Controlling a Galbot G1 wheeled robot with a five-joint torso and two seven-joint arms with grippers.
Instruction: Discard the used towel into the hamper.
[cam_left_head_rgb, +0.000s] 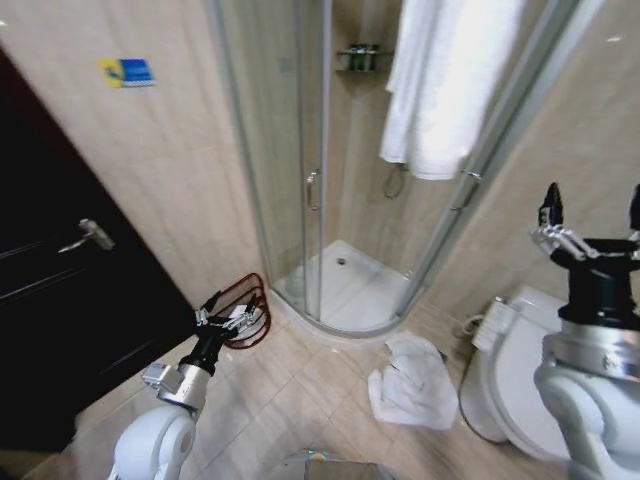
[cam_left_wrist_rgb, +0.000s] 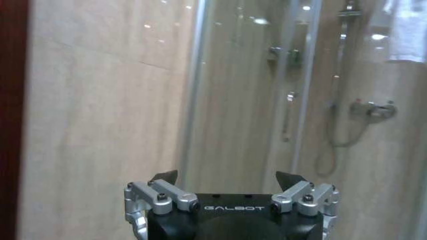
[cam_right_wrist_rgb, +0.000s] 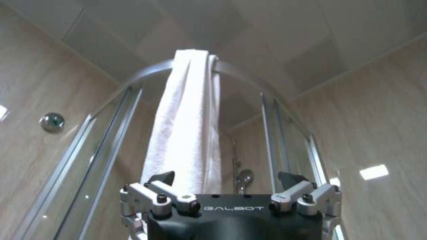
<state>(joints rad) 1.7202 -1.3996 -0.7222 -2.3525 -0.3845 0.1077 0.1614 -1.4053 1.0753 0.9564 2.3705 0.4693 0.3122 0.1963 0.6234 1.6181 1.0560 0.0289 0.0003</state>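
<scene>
Left wrist view, hand (cam_left_wrist_rgb: 227, 179) labelled GALBOT

Glossy beige wall tiles (cam_left_head_rgb: 170, 150) catch the light. The shower enclosure (cam_left_head_rgb: 290, 150) is clear glass in brushed metal framing. The hanging towel (cam_left_head_rgb: 440, 80) and the crumpled towel (cam_left_head_rgb: 415, 385) are soft white terry cloth. The hamper (cam_left_head_rgb: 248, 310) is thin reddish-brown wire. The toilet (cam_left_head_rgb: 520, 380) looks smooth glossy white.
</scene>
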